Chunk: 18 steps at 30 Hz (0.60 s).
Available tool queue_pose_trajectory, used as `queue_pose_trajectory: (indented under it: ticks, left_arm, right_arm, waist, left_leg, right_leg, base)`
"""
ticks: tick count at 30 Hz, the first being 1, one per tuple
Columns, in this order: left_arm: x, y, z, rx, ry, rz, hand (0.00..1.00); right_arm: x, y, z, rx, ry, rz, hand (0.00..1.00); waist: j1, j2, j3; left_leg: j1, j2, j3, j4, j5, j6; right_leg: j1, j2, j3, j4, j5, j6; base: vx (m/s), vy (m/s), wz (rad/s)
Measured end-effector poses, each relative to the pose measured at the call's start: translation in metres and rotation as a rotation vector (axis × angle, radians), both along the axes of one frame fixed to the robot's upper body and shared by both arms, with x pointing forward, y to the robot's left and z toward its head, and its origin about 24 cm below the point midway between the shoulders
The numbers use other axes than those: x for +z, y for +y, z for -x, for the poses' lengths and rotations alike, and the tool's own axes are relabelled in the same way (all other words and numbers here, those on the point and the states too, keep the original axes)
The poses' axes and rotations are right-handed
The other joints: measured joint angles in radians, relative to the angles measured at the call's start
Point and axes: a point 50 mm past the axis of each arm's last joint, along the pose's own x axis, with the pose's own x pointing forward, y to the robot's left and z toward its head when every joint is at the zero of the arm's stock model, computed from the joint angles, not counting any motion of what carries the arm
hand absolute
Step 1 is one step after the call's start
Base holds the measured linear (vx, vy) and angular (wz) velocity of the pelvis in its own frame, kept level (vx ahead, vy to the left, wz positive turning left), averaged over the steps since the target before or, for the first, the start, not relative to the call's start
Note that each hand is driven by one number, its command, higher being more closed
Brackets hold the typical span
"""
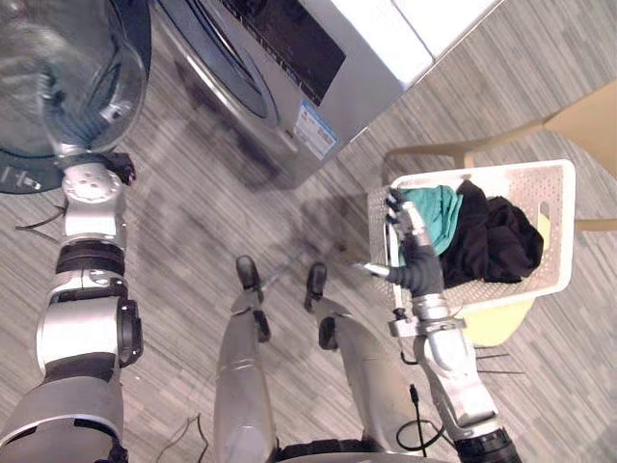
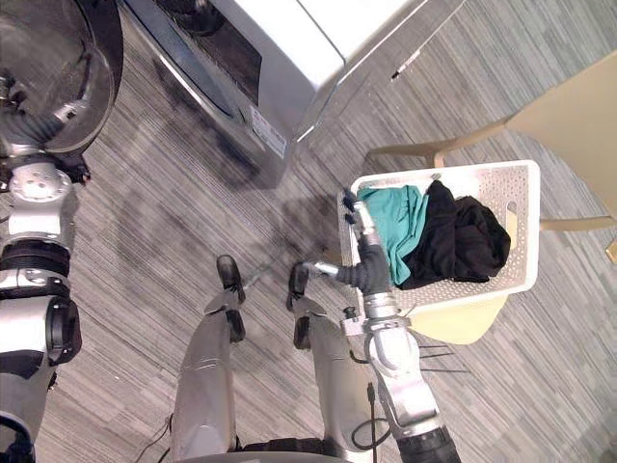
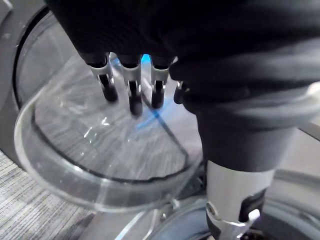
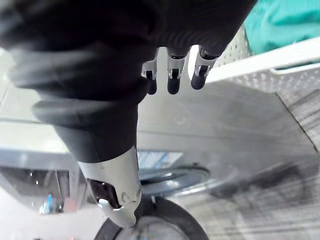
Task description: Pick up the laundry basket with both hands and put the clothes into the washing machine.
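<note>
A white laundry basket (image 1: 562, 227) sits on a beige chair (image 1: 590, 121) at the right, holding a teal garment (image 1: 434, 212) and black clothes (image 1: 496, 241). My right hand (image 1: 407, 231) lies open along the basket's near-left rim (image 4: 260, 60), its straight fingers (image 4: 172, 77) pointing past the rim and its thumb sticking out sideways. The silver washing machine (image 1: 318, 77) stands at the top, its round glass door (image 1: 67, 68) swung open at the top left. My left hand (image 3: 131, 87) is raised at that door, fingers straight against the glass (image 3: 75, 150).
Grey striped carpet (image 1: 202, 212) stretches between the washing machine and the chair. The chair's legs and back stand behind and beside the basket at the right edge.
</note>
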Motion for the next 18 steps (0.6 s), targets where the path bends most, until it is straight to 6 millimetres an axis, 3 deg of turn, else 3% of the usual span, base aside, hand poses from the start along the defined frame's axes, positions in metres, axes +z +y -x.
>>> queue_pose_trajectory:
  ticks: [8, 12, 14, 18]
  left_arm:
    - [-0.015, 0.007, 0.008, 0.038, 0.000, 0.057, 0.00]
    - [-0.026, -0.002, 0.006, 0.014, 0.011, 0.061, 0.00]
    - [-0.045, -0.008, 0.006, -0.003, 0.049, 0.078, 0.00]
    - [-0.117, -0.039, 0.016, -0.081, 0.195, 0.117, 0.00]
  right_arm:
    - [0.012, -0.007, 0.010, -0.016, -0.065, -0.046, 0.00]
    - [0.014, -0.010, 0.010, -0.028, -0.074, -0.052, 0.00]
    - [0.015, -0.012, 0.010, -0.036, -0.077, -0.051, 0.00]
    - [0.021, -0.017, 0.012, -0.076, -0.106, -0.067, 0.00]
  waist:
    - [0.024, 0.000, 0.000]
    - [0.043, 0.000, 0.000]
    - [0.046, 0.000, 0.000]
    - [0.048, 0.001, 0.000]
  left_leg:
    - [-0.014, 0.015, 0.004, 0.024, -0.014, -0.002]
    - [-0.004, 0.014, 0.008, 0.028, -0.014, -0.001]
    - [0.018, 0.014, 0.013, 0.031, -0.014, -0.001]
    - [0.139, 0.012, 0.049, 0.038, -0.047, -0.001]
  right_leg:
    - [0.001, 0.009, -0.006, -0.005, 0.003, -0.002]
    - [0.003, 0.003, -0.010, 0.010, 0.003, -0.002]
    - [0.019, -0.001, -0.013, 0.024, 0.002, -0.002]
    - [0.116, -0.018, -0.006, 0.059, -0.043, -0.010]
  base:
    - [0.04, -0.004, -0.03]
    - [0.05, 0.011, 0.02]
    - [0.05, 0.013, 0.02]
    - [0.03, 0.001, -0.02]
